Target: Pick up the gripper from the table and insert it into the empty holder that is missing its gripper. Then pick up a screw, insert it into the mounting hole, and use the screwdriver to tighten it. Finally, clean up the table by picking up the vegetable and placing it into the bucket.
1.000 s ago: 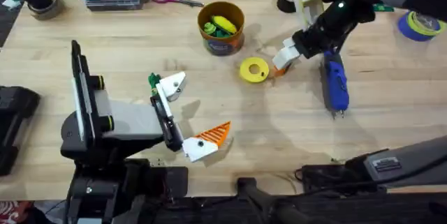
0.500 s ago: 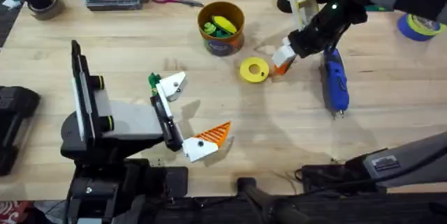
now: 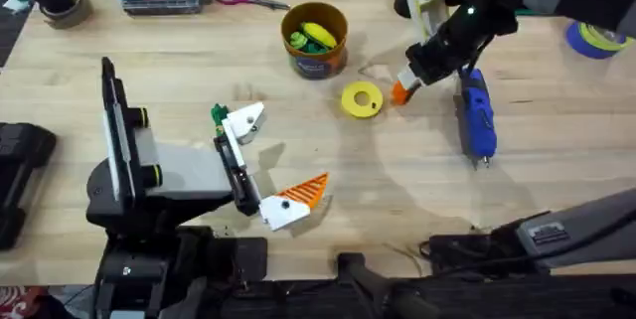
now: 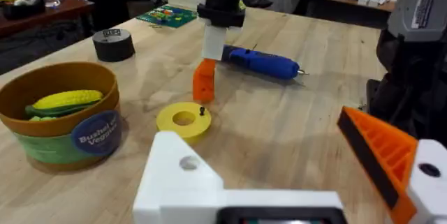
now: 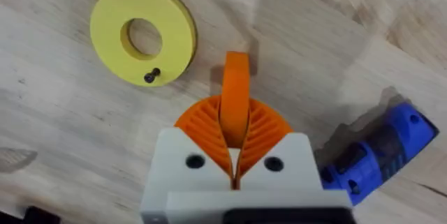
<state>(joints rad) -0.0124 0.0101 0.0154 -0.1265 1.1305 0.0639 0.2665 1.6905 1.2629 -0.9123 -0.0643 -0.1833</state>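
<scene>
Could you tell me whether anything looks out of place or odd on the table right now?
Yes: the left end effector is mismatched. One white holder has no orange tip, while its partner has one. The vegetable still lies on the table, and a small screw rests on the yellow disc.

— How is the light?
— Bright and even from above; the tabletop [image 3: 556, 175] carries soft, short shadows.
— Any blur?
— The left pincer [image 4: 293, 182] looms soft in its wrist view.
</scene>
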